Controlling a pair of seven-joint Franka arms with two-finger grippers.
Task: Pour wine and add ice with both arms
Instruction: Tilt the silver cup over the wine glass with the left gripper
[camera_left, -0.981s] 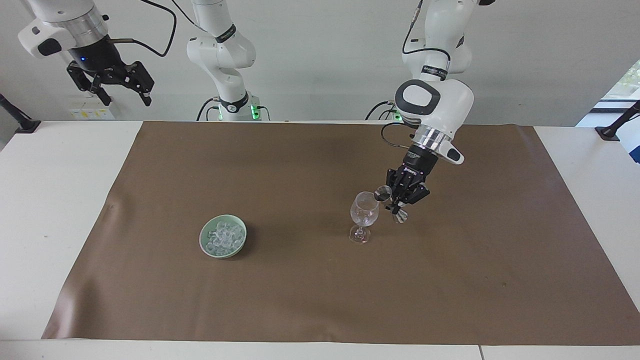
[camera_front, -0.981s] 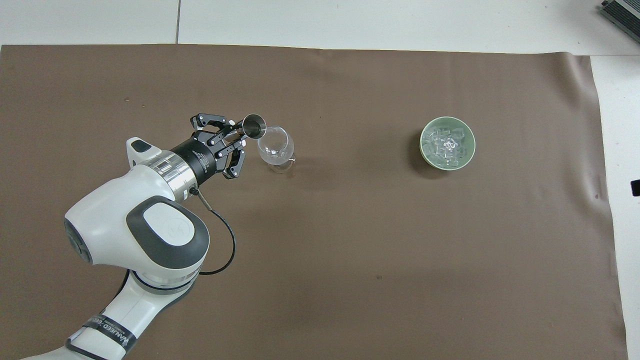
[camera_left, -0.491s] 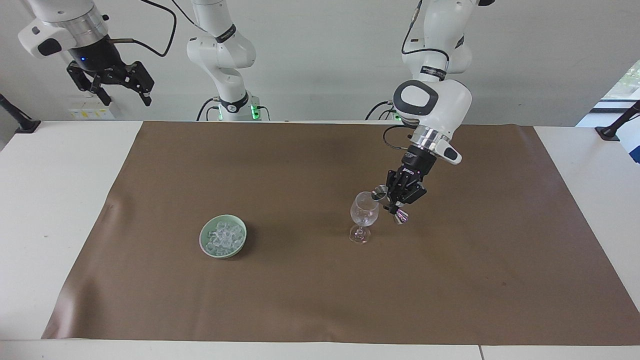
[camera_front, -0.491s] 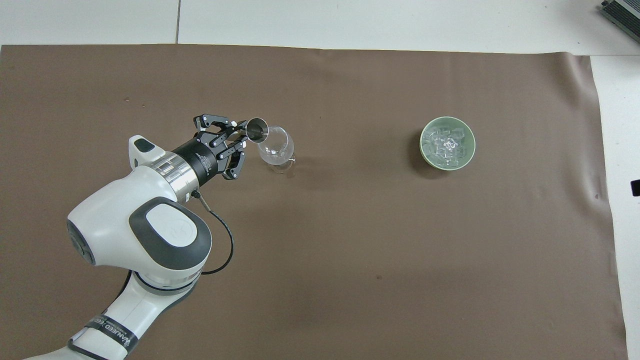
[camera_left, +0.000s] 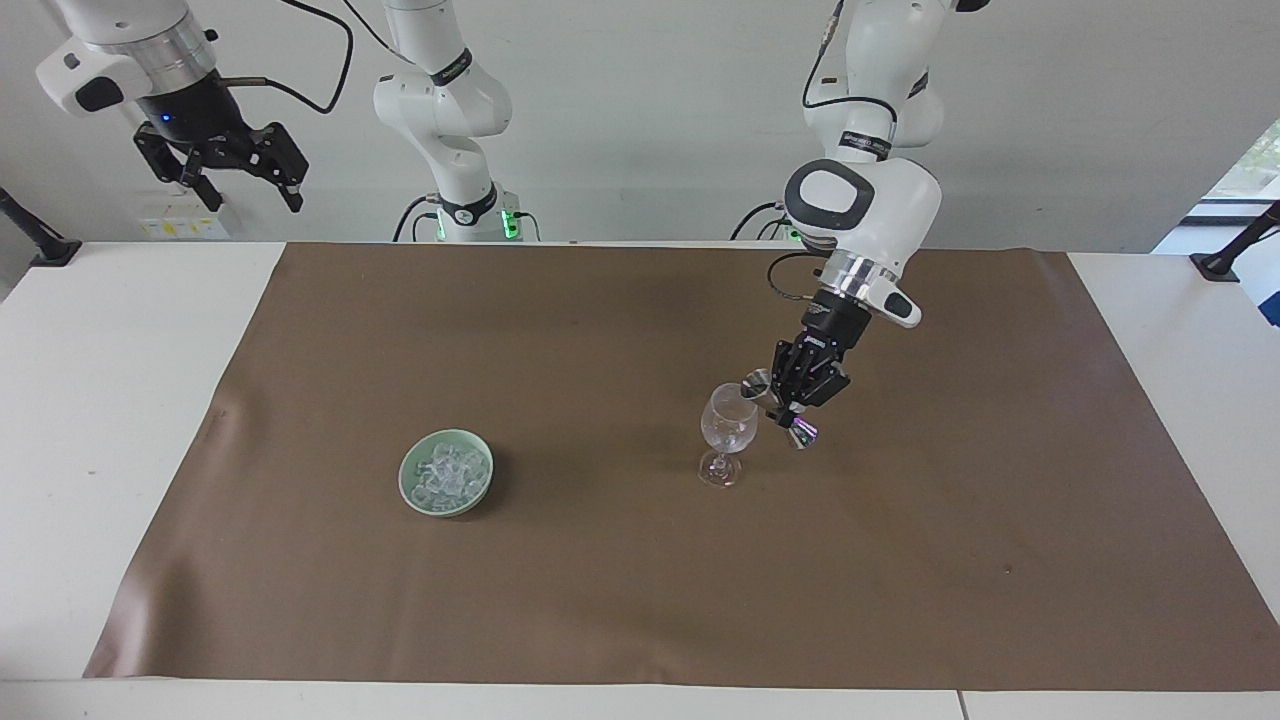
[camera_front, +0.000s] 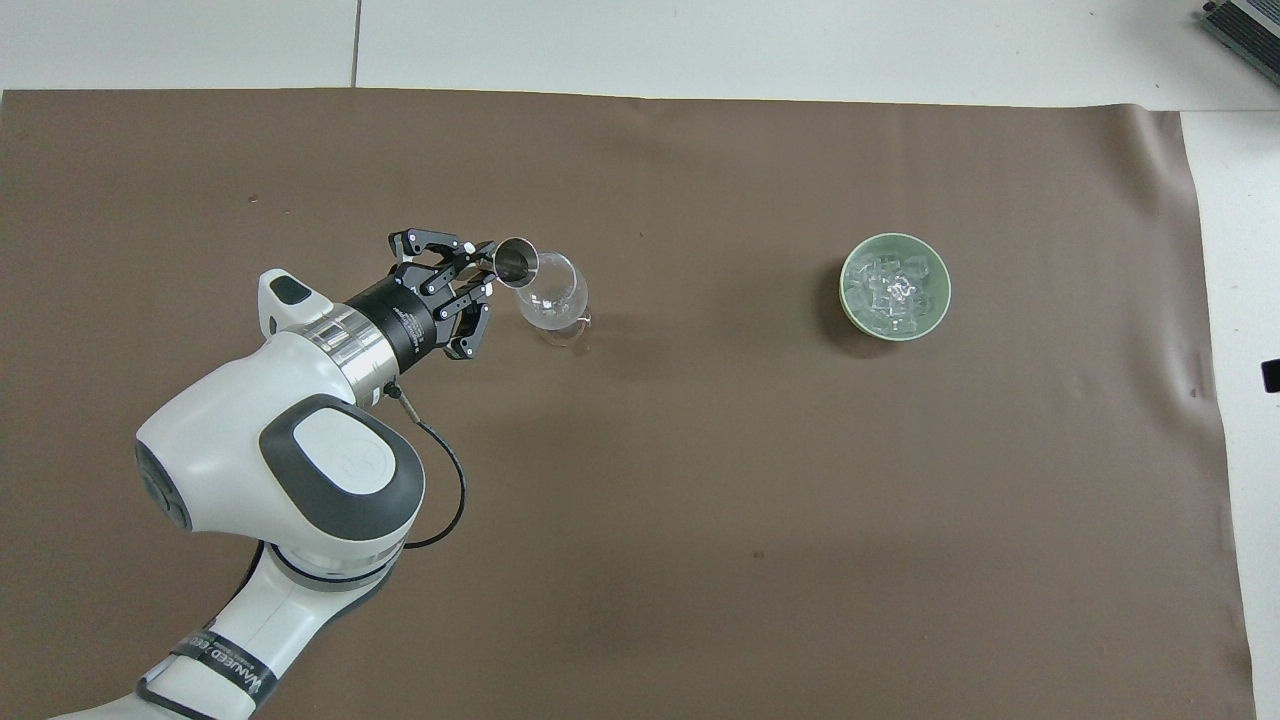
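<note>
A clear stemmed glass (camera_left: 728, 425) (camera_front: 552, 295) stands upright on the brown mat. My left gripper (camera_left: 790, 408) (camera_front: 478, 268) is shut on a small metal jigger (camera_left: 778, 405) (camera_front: 515, 262). The jigger is tilted, its mouth at the glass's rim on the side toward the left arm's end. No wine shows in the jigger or the glass. The ice (camera_left: 447, 468) (camera_front: 893, 290) lies heaped in a pale green bowl (camera_left: 410, 480) (camera_front: 848, 300) toward the right arm's end. My right gripper (camera_left: 255, 198) waits open, high above that end of the table.
The brown mat (camera_left: 600, 600) (camera_front: 700, 500) covers most of the white table (camera_left: 90, 400). The left arm's white elbow (camera_front: 290, 480) hangs over the mat on the robots' side of the glass.
The left gripper has turned slightly in place, bringing the jigger's mouth closer over the rim. The right arm, glass and bowl have stayed put.
</note>
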